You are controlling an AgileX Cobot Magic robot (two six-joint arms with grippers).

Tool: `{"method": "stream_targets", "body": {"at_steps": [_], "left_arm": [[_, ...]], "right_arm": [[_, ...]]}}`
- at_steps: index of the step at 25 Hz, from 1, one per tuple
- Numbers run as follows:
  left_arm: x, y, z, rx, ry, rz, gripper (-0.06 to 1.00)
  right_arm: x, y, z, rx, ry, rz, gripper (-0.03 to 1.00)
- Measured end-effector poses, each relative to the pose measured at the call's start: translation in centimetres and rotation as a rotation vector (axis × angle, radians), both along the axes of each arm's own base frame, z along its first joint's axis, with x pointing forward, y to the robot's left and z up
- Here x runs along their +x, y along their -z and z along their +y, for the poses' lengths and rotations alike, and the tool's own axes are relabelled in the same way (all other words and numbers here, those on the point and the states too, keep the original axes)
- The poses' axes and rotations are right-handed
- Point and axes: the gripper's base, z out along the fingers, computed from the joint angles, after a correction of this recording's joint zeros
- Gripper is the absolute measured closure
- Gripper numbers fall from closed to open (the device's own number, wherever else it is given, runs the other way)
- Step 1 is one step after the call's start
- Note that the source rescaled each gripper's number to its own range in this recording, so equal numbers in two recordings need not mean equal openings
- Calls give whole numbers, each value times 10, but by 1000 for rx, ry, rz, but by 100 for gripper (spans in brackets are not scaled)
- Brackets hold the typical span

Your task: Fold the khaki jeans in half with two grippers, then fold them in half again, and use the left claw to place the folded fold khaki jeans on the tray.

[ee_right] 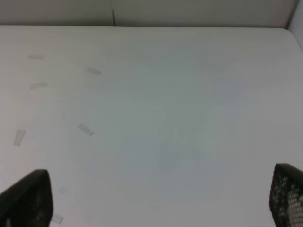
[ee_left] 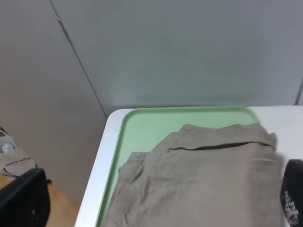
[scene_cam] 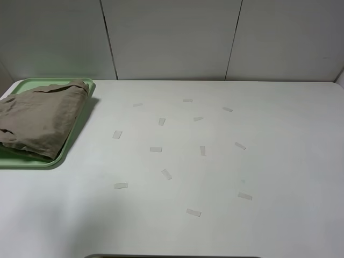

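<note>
Here, left tool [ee_left: 156,203]: tips spread apart, empty, above the khaki jeans [ee_left: 199,179]. Right tool [ee_right: 156,198]: likewise spread, empty, over bare tabletop [scene_cam: 215,172]. Jeans: folded, resting on the tray [scene_cam: 75,131], far-left tabletop corner.

Exterior high: set above the near table edge, looking down and forward across the whole white table [scene_cam: 215,226] to the panelled back wall; tray [scene_cam: 75,137] at left edge of frame.
Left wrist: nearer, facing the wall over the table's far left corner; shares tray [ee_left: 147,125] and khaki jeans [ee_left: 203,179] with the exterior view.
Right wrist: low, close, facing the back wall; shares tape strips [ee_right: 85,129] and tabletop.
</note>
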Motion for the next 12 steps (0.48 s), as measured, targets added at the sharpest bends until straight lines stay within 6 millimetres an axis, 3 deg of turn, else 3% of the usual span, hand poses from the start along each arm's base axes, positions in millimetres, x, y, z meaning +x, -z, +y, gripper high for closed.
{"method": "stream_targets", "body": {"at_steps": [7,12], "left_arm": [[-54,0,-16,-49,66,105,-4],[-86,5,-32,-87,178,86,-4]], "right_arm": [[0,0,0,0,0,0,-3],[0,0,0,0,0,0,-3]]}}
